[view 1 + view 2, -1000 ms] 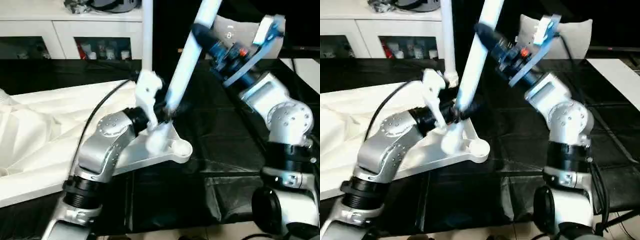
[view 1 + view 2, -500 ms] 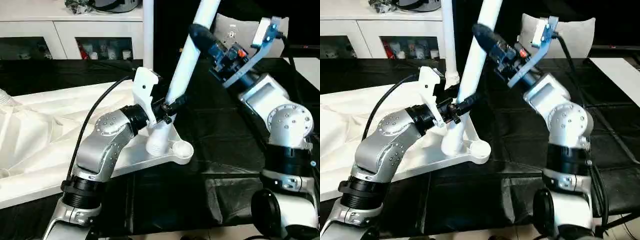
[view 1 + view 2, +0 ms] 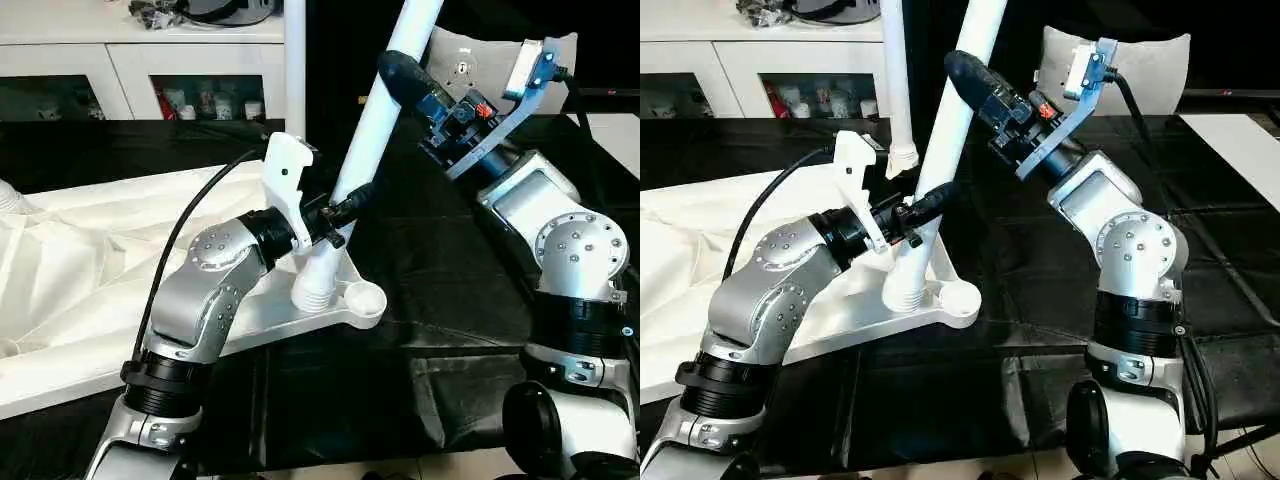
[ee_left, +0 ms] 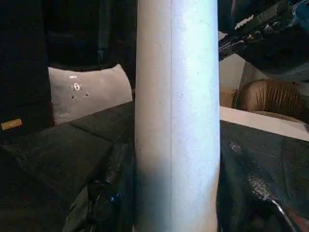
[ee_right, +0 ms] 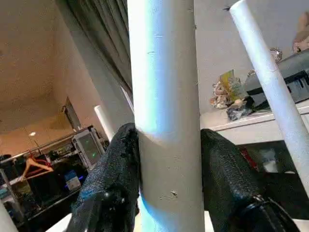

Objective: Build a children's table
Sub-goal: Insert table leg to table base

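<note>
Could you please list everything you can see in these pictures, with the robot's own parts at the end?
Tabletop: one, white, upside down on the black surface, corner sockets up.
Legs: four, white. One leg leans in the near corner socket; another leg stands upright behind.
Cloth: one, white, crumpled over the tabletop's far part.
Cushion: one, grey, at the back.
Cabinet: one, white, back wall, small items on its shelves.
Table cover: black, under everything.
Left gripper: black fingers around the leaning leg, low down.
Right gripper: black fingers clamped on the same leg, higher up.
</note>
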